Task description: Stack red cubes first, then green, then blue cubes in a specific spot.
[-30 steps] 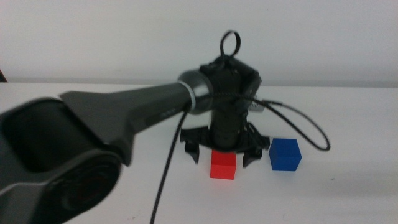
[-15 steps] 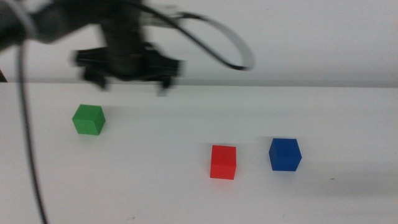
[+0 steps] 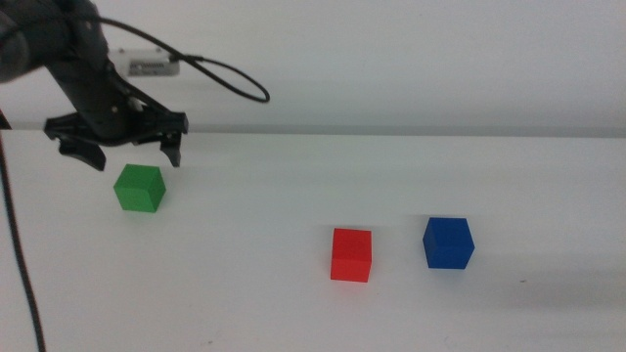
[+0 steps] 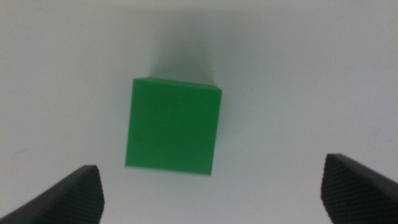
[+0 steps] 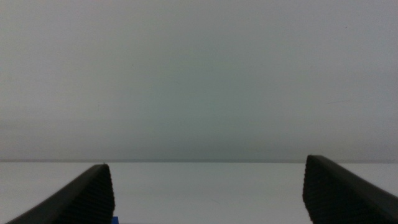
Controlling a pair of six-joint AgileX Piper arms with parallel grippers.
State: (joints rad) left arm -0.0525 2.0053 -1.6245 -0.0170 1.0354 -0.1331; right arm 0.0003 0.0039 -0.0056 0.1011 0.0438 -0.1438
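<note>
The green cube [image 3: 138, 188] sits on the white table at the left, and my left gripper [image 3: 121, 147] hovers just above and behind it, open and empty. From the left wrist camera the green cube [image 4: 173, 126] lies below and between the wide-spread jaws of my left gripper [image 4: 211, 190]. The red cube [image 3: 351, 254] rests near the middle of the table with the blue cube [image 3: 448, 242] close on its right, a small gap between them. My right gripper [image 5: 208, 190] is out of the middle view; its own view shows it open over bare table.
A black cable [image 3: 210, 73] loops from the left arm over the back of the table. The white table [image 3: 293, 313] meets a pale wall behind.
My left gripper has risen from over the red cube, leaving it beside the blue cube, and swung left to hover over the green cube.
</note>
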